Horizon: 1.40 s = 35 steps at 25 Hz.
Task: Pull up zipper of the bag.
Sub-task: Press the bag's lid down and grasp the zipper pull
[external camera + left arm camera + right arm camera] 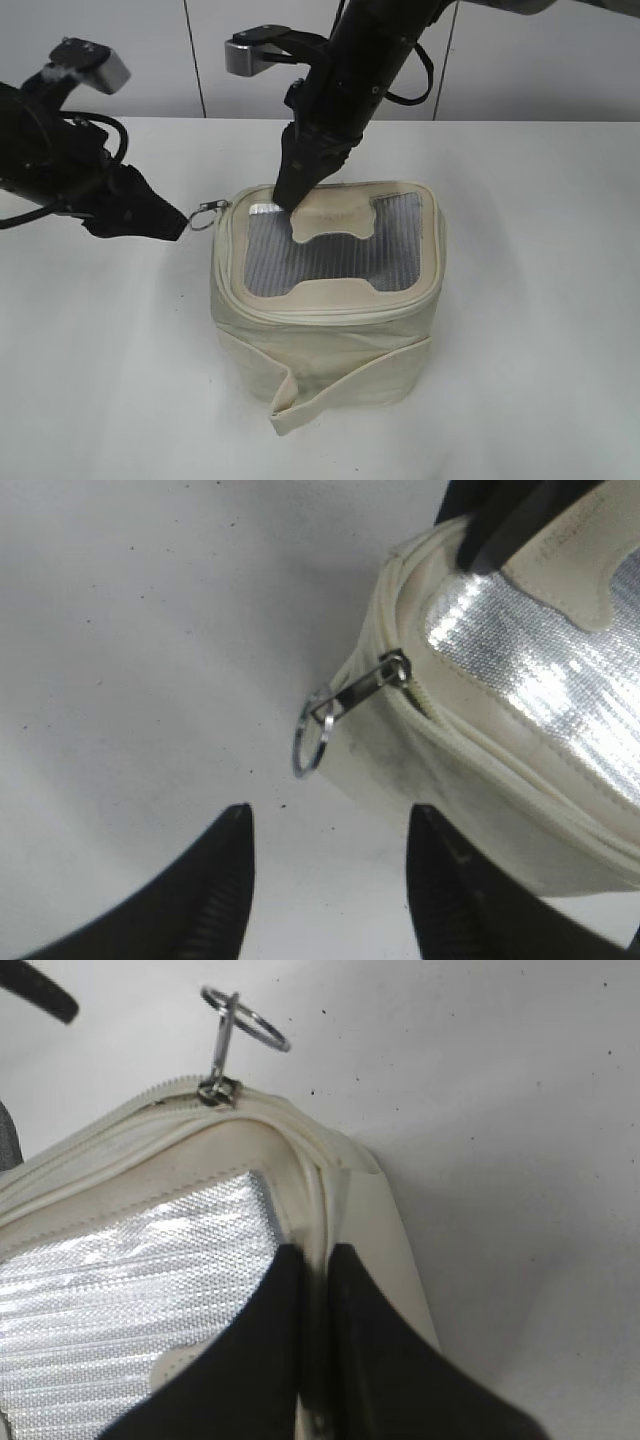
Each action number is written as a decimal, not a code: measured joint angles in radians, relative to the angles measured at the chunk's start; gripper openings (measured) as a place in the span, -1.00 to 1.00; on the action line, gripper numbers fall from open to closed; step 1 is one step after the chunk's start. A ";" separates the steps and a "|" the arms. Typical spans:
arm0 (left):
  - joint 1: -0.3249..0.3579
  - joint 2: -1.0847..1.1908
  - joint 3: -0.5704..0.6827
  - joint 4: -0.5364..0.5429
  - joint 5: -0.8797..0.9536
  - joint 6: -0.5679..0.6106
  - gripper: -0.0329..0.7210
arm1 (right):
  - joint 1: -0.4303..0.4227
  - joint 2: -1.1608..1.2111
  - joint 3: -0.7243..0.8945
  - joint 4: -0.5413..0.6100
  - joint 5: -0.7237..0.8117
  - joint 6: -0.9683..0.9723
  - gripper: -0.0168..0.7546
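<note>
Standing upright on the white table (540,350), the cream bag (330,345) had its zipper (325,1175) ring pull (313,742) projecting off the lid's far-left corner. Left gripper (330,880) was partly open just left of the ring, not touching. Right gripper (312,1360), fingers nearly together, pinched the lid's far rim.

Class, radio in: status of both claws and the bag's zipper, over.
Left claw open, short of silver ring pull. Right claw shut, gripping edge of boxy cream fabric bag lid. Nothing in the way.
</note>
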State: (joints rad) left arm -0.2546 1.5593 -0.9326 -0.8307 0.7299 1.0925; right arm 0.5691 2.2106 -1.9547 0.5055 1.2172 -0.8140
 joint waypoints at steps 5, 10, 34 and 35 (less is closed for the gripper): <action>-0.065 0.035 -0.005 0.014 -0.058 0.007 0.12 | 0.000 0.001 -0.001 0.000 0.000 0.001 -0.84; -0.102 0.050 -0.005 0.017 -0.193 0.007 0.12 | 0.000 0.001 -0.002 -0.001 0.000 0.001 -0.84; -0.120 0.071 -0.006 0.098 -0.076 0.002 -0.92 | 0.000 0.001 -0.002 -0.004 0.000 0.022 -0.84; -0.120 0.069 -0.007 0.100 -0.064 -0.006 -0.92 | 0.000 0.001 -0.002 -0.007 0.000 0.029 -0.84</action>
State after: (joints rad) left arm -0.3751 1.6287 -0.9400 -0.7306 0.6661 1.0868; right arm 0.5691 2.2117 -1.9569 0.4990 1.2172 -0.7846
